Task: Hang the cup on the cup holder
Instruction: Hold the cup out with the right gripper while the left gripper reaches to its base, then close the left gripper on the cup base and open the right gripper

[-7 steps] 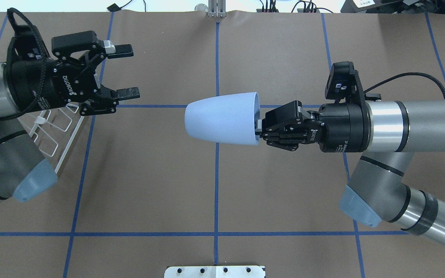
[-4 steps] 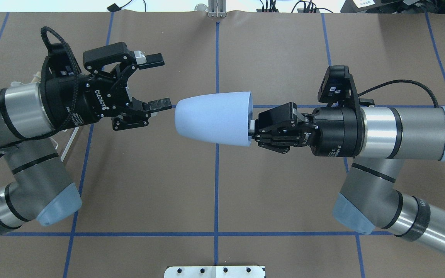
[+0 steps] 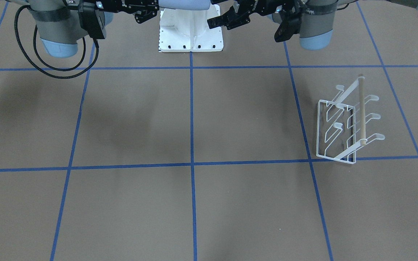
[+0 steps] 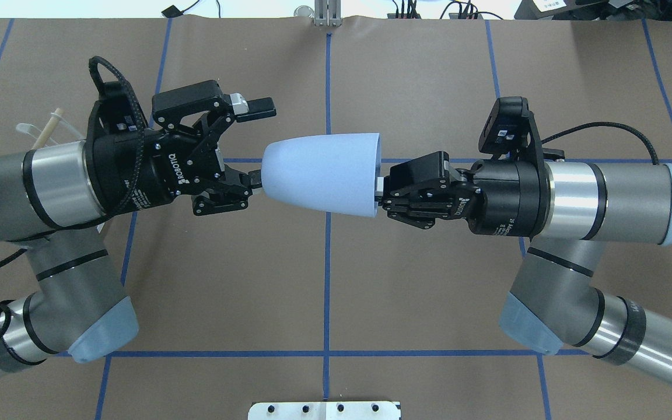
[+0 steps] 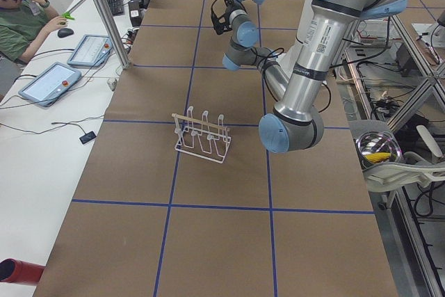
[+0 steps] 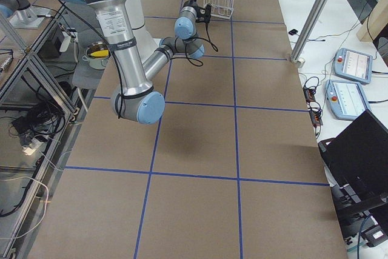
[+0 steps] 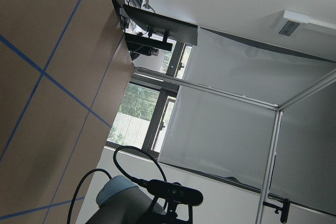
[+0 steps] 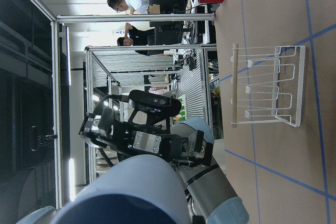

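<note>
cup [image 4: 321, 172] mid-air, rim seemingly in right gripper [image 4: 379, 194]

Both arms raised, forearms level, wrists pointing at each other. Right gripper [image 4: 380, 190] clamped on the cup [image 4: 321, 174] rim, one finger inside. Left gripper [image 4: 256, 143] jaws wide apart, lower fingertip right at the cup's closed end, upper one clear of it.
</note>
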Motion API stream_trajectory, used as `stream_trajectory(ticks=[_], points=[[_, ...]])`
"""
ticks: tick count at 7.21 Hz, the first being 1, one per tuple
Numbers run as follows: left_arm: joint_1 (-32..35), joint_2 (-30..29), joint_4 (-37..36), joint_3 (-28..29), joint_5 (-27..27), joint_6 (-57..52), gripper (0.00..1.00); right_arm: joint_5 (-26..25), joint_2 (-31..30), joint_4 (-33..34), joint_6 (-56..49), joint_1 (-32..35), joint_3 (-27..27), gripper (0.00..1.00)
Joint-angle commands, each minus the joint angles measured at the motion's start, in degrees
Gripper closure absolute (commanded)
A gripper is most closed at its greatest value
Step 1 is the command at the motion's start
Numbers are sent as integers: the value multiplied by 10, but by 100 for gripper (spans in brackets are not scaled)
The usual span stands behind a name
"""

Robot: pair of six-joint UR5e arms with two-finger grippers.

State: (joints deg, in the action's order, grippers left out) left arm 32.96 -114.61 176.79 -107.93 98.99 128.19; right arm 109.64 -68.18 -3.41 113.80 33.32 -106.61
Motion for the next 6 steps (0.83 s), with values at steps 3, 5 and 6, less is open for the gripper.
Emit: stream_trajectory(ticks=[3,5,6], points=[[-23,-7,-3,-9,-1,0,2,-1,-6,-1,-1,-3,1,100],[-24,-7,-11,-22,-1,1,8,-1,-7,-2,-1,-4,1,100],[-25,-6,-13,-27,-1,1,77,-1,-8,-2,2,-4,1,82]])
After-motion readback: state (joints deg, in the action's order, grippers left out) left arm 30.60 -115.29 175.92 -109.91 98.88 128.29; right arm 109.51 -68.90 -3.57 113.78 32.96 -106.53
